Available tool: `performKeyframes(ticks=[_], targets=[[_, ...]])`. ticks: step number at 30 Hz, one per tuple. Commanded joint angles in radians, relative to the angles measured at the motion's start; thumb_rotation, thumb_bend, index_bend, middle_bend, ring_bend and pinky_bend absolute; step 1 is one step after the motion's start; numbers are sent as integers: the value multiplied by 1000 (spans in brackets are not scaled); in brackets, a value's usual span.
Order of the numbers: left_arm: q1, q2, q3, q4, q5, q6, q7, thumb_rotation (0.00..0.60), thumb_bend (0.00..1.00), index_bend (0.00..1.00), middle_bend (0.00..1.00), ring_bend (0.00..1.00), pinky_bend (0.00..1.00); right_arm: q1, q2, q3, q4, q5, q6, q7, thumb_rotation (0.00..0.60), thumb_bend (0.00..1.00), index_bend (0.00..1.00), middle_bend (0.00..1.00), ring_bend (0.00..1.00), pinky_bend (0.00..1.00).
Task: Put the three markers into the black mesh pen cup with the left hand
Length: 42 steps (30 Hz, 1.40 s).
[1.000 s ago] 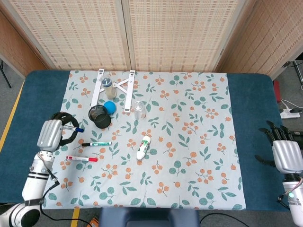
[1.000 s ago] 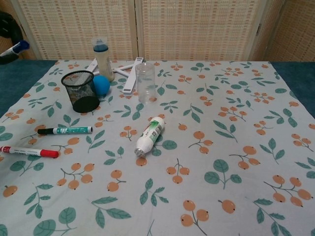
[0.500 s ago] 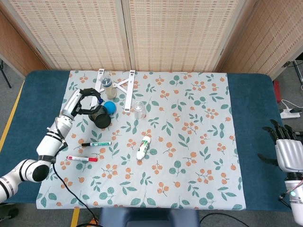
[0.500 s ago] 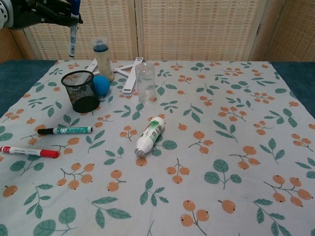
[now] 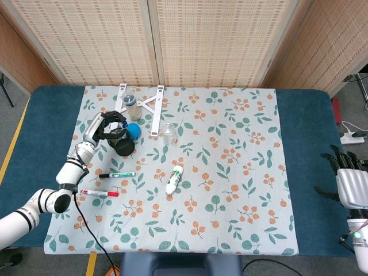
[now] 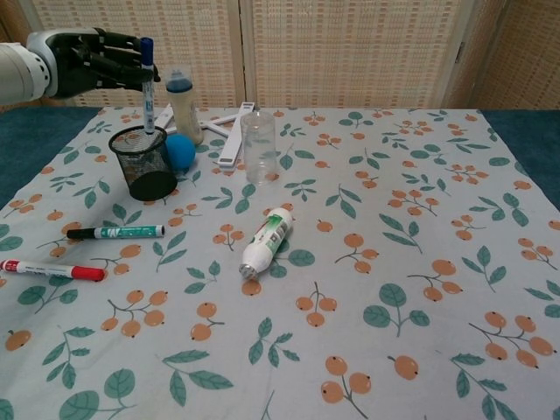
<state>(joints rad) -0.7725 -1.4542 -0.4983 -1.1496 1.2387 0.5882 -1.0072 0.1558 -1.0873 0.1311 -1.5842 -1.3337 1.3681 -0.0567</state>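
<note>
My left hand [image 6: 83,66] [image 5: 103,127] holds a blue-capped marker [image 6: 148,83] upright, its lower end dipping into the mouth of the black mesh pen cup [image 6: 142,162] [image 5: 122,141]. A green marker [image 6: 115,232] [image 5: 117,174] and a red marker [image 6: 51,269] [image 5: 99,192] lie flat on the floral cloth, in front of the cup. My right hand [image 5: 349,183] rests open at the table's far right edge, away from everything.
Behind the cup stand a blue ball [image 6: 179,150], a blue-capped bottle [image 6: 182,103] and a white folding stand [image 6: 229,131]. A clear cup [image 6: 258,145] stands mid-cloth. A white tube [image 6: 266,241] lies on its side near the centre.
My left hand carried the blue-capped marker from the table's left side up over the pen cup, then lowered it so its end enters the cup. The right hand stayed put.
</note>
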Motion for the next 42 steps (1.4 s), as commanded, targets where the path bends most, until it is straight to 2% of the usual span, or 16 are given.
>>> performKeyframes(ticks=[1, 12, 18, 20, 25, 29, 35, 38, 42], targets=[[-12, -30, 34, 66, 39, -7, -67, 600, 332, 585, 598, 282, 244, -2, 0, 2, -1, 1, 5, -4, 600, 24, 240, 65, 162, 94], [-27, -83, 98, 200, 76, 15, -140, 600, 332, 575, 588, 282, 243, -3, 5, 1, -6, 2, 2, -2, 600, 25, 240, 65, 162, 94], [-47, -74, 127, 233, 104, 24, -140, 600, 332, 568, 567, 265, 239, -3, 5, -1, -8, -2, 2, -3, 600, 25, 240, 65, 162, 94], [-49, -66, 137, 231, 113, 29, -144, 600, 332, 563, 548, 250, 234, -3, 6, 0, -9, -3, 2, -2, 600, 25, 240, 65, 162, 94], [-55, -64, 163, 250, 125, 33, -151, 600, 333, 526, 417, 171, 188, -4, 8, -2, -12, -3, 1, -2, 600, 25, 240, 65, 162, 94], [-61, -71, 177, 272, 130, 41, -166, 600, 333, 450, 298, 125, 169, -4, 11, 0, -15, 4, -4, -2, 600, 25, 240, 65, 162, 94], [-60, -70, 180, 275, 125, 81, -164, 600, 334, 445, 310, 128, 167, -4, 9, 0, -14, 1, 0, -2, 600, 25, 240, 65, 162, 94], [-40, -37, 186, 212, 133, 146, -87, 600, 334, 447, 334, 150, 173, -3, 9, 0, -12, 1, -4, 1, 600, 25, 240, 65, 162, 94], [53, 64, 235, -17, 129, 277, 220, 600, 334, 394, 321, 159, 187, -3, 11, 2, -6, 7, -10, 15, 600, 25, 240, 65, 162, 94]])
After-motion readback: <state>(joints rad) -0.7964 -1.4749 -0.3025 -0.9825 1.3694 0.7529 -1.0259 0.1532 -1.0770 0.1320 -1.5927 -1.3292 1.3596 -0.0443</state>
